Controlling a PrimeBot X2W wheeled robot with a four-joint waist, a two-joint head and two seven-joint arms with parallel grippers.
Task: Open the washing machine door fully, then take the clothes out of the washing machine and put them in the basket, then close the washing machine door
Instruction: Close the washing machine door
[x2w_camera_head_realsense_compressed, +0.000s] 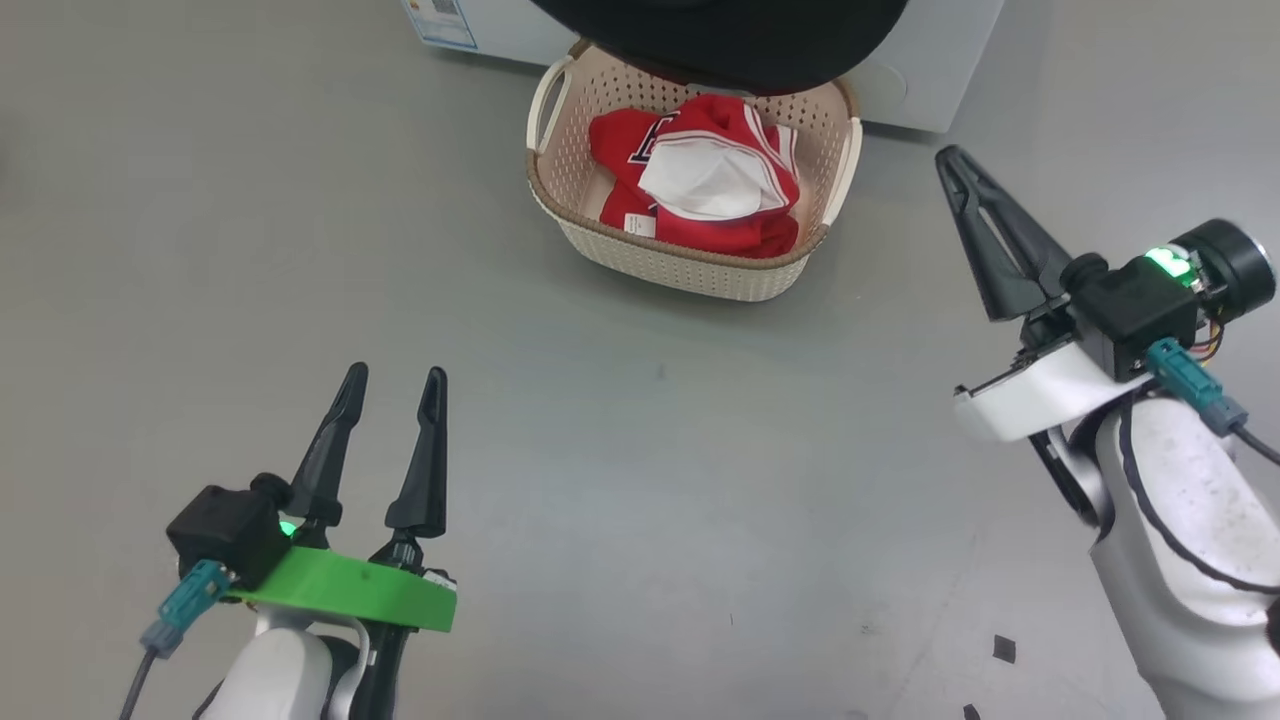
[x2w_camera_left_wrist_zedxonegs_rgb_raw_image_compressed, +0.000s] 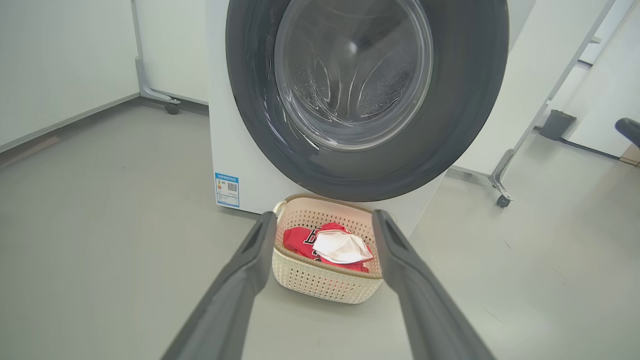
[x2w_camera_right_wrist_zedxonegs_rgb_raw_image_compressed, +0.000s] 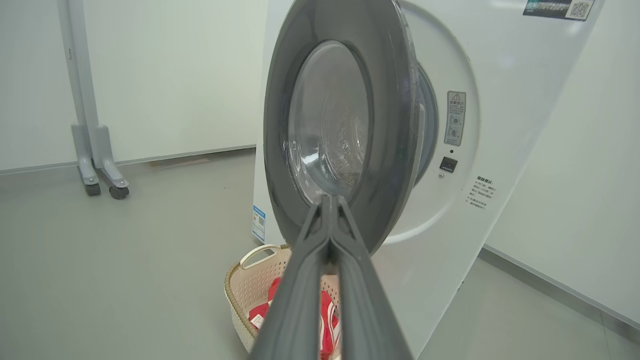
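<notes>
Clothes (x2w_camera_head_realsense_compressed: 700, 175) of soft bright red fabric with white trim, one white piece on top, lie heaped inside the cream perforated plastic basket with a brown woven-look rim (x2w_camera_head_realsense_compressed: 690, 272). The basket stands on the smooth grey floor (x2w_camera_head_realsense_compressed: 400, 200), right up against the front of the big white boxy washing machine (x2w_camera_head_realsense_compressed: 930, 70). The washing machine door (x2w_camera_head_realsense_compressed: 720, 40), round with a wide glossy black rim and a bulging clear glass bowl, overhangs the far edge of the basket in the head view.

From the right wrist view the door stands ajar, swung out from the white front, with a gap on its right side where the grey gasket shows. Through the glass no garment is plain to see. A small blue label sticker (x2w_camera_left_wrist_zedxonegs_rgb_raw_image_compressed: 227, 190) sits low on the washer's front, beside the basket.

The left claw (x2w_camera_head_realsense_compressed: 395, 372) hangs low at the lower left of the head view, well apart from the basket, its two long dark fingers spread wide with nothing between them; in its own wrist view they frame the basket and the door above it. The right claw (x2w_camera_head_realsense_compressed: 950, 155) hangs off to the right of the basket, near the washer's corner, its fingers pressed together tip to tip and pinching nothing, pointing toward the door's lower rim in its wrist view.

Grey wheeled stand legs (x2w_camera_right_wrist_zedxonegs_rgb_raw_image_compressed: 100, 170) rest by the pale wall.
</notes>
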